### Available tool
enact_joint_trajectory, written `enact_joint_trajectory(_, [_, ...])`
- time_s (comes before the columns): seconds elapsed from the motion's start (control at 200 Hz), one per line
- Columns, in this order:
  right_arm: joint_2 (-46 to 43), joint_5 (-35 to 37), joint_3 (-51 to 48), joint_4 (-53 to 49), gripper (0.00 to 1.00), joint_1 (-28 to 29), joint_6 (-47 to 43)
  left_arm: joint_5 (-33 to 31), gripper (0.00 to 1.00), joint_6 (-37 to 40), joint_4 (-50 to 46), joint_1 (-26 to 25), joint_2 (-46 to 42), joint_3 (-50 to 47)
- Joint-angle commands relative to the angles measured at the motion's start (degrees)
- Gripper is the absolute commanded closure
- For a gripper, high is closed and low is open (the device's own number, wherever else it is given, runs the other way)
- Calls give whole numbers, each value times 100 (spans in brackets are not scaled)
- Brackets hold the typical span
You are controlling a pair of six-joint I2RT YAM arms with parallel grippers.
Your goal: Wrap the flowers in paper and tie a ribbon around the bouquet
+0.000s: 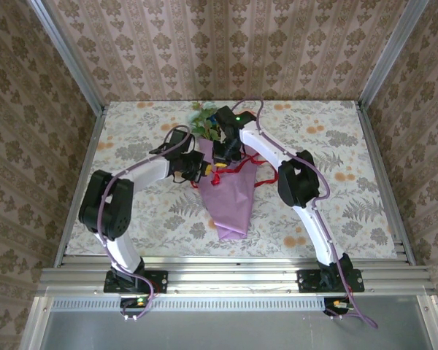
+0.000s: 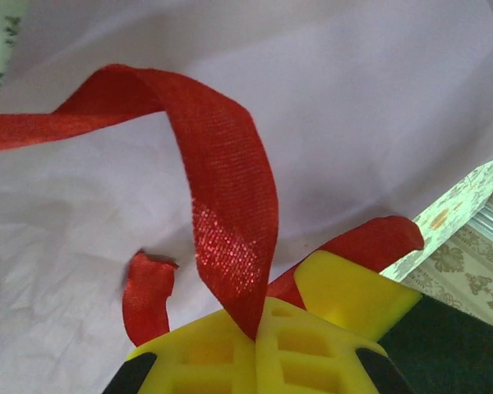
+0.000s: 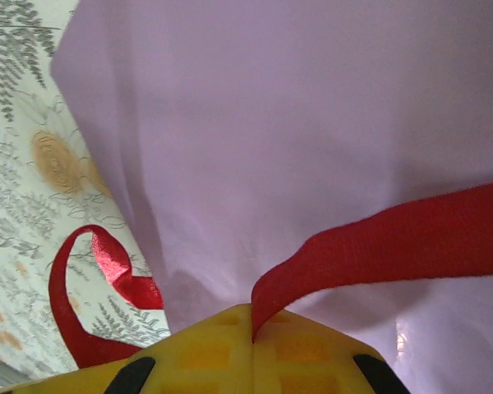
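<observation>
The bouquet [image 1: 231, 204] lies mid-table as a lilac-purple paper cone, narrow end toward the arms. Green leaves and flowers [image 1: 204, 120] stick out of its far end. The red ribbon [image 1: 242, 166] crosses the cone's upper part. Both grippers meet over it there. My left gripper [image 1: 202, 170] is shut on a ribbon strand [image 2: 230, 213], which rises from between its yellow fingers [image 2: 205, 353] and bends left over the paper [image 2: 353, 123]. My right gripper [image 1: 220, 156] is shut on another ribbon strand [image 3: 378, 246], which runs right across the paper [image 3: 271, 123].
A loose ribbon loop [image 3: 90, 279] lies on the floral tablecloth [image 3: 33, 164] beside the paper. A short ribbon end [image 2: 148, 295] rests on the paper by my left fingers. Another yellow pad [image 2: 353, 295] shows close on the right. Patterned walls [image 1: 226, 44] enclose the table.
</observation>
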Motion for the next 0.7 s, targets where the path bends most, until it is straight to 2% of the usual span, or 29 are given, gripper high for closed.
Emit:
enact_joint_trajectory(0.0, [174,458,430,-468,98,-66,-23,137,100,319,139,185,316,353])
enact_joint_trajectory(0.07, [252,538,545,-517,92,-79,35,218,100,393,183,211,537,530])
enact_joint_trajectory(0.23, [98,629,581,-533,67,-75,102,296,100,440,322,244,859,748])
enact_joint_trajectory(0.35, [-228,787,572,-474,59,-96,175,388,100,670,332,275,1125,999])
enact_joint_trajectory(0.39, [-333,834,568,-473,57,-117,221,436,95,790,292,284,1214,1087])
enact_joint_trajectory(0.56, [-864,1096,273,-496,55,-276,393,318,61,1602,-358,317,1173,1406])
enact_joint_trajectory(0.64, [-1330,1103,-388,-181,55,-441,528,63,53,2183,-880,317,939,1487])
enact_joint_trajectory(0.695, [-1705,1031,-979,169,55,-582,633,-32,50,2539,-1097,307,760,1447])
